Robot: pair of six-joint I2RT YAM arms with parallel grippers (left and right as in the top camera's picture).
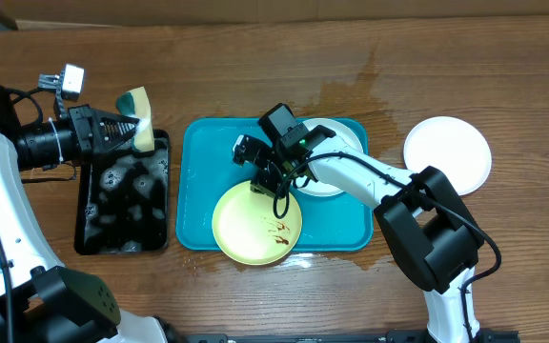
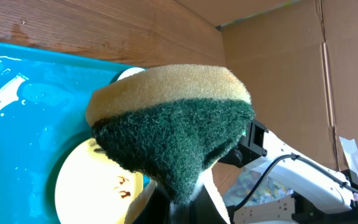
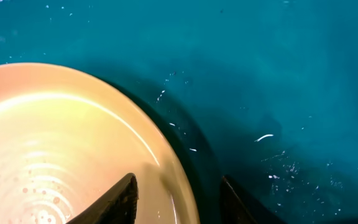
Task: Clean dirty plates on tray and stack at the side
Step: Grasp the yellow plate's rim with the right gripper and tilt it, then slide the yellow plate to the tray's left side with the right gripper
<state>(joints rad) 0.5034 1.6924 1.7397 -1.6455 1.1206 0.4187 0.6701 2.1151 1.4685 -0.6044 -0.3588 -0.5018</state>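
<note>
Wooden table (image 1: 255,57) bears tray (image 1: 193,191) with brown-smeared yellowish plate (image 1: 241,227)

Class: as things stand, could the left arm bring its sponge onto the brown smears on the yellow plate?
Probably yes. The smears lie bare on the near side of the yellow plate, while the right tool straddles its far rim, and nothing stands between the sponge and them.

white plate (image 1: 343,136) largely hidden under right arm (image 1: 365,178); left gripper (image 1: 133,129) fingertips buried in sponge (image 2: 173,124); yellow plate (image 3: 55,143) cropped by frame
</note>
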